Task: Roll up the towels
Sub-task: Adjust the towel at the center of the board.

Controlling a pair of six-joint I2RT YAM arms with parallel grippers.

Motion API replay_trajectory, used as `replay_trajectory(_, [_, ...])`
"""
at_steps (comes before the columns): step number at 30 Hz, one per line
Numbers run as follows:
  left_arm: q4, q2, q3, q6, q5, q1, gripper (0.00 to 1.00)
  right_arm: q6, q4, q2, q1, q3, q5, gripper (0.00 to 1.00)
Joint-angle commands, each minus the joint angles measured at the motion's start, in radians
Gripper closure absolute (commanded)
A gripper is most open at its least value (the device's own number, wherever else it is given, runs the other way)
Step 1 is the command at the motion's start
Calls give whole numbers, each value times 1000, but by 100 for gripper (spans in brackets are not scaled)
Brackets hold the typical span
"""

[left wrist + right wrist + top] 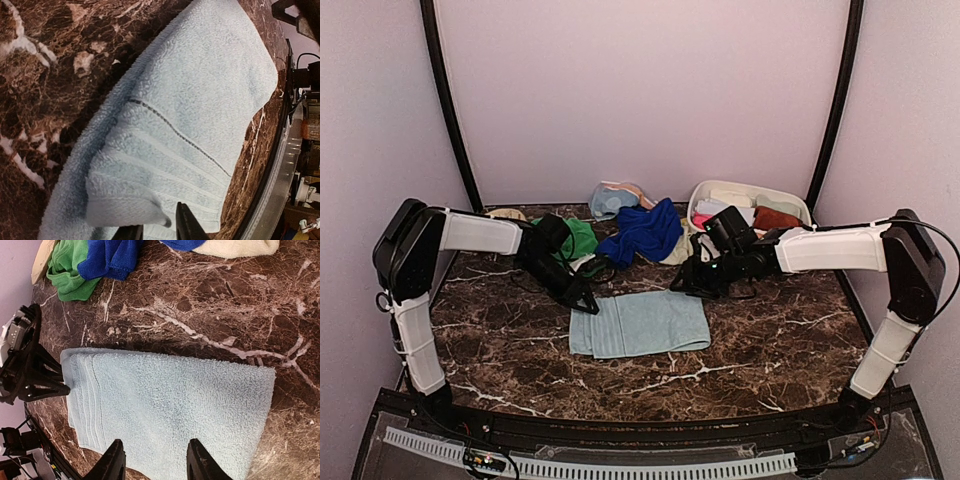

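Marble table (500, 340), dark brown with white veins; bore everything listed.

Light blue towel (640, 323): lay folded flat at the near centre of the table, unrolled, well apart from the rest. Its left far corner curled up off the surface.

White basin (798, 205): stood far right and held rolled towels.

Loose heap, far centre: royal blue towel (642, 232) with green towel (582, 238) to its left, not yet rolled.

Right gripper (155, 452): jaws well apart, empty, hovering over the towel's right far edge.

Left gripper (159, 220): at the curled corner, jaws narrowly apart; whether it pinched the cloth could not be told.

Hazards, as judged:
- A shallow hold on the thick hem could slip and drop the corner.
- One corner leading alone could start the roll skewed.
- The towel could slide whole on the polished stone instead of turning over, unless the right gripper pinned it.
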Motion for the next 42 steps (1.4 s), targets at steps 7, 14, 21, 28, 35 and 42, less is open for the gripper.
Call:
replay_trajectory(7, [21, 26, 41, -74, -57, 12, 100, -8, 7, -22, 1, 2, 27, 59])
replay_trajectory(14, [-5, -57, 30, -70, -27, 36, 100, -15, 22, 10, 2, -13, 17, 59])
replay_trajectory(21, [-63, -113, 28, -84, -36, 44, 100, -25, 25, 65, 14, 3, 25, 58])
replay_trajectory(28, [-96, -151, 17, -87, -115, 58, 100, -23, 30, 105, 26, 21, 35, 55])
replay_trajectory(35, [-118, -149, 5, -81, -168, 79, 100, -21, 33, 119, 33, 23, 39, 55])
replay_trajectory(42, [-86, -137, -15, -45, -228, 104, 100, -19, 52, 133, 40, 17, 24, 55])
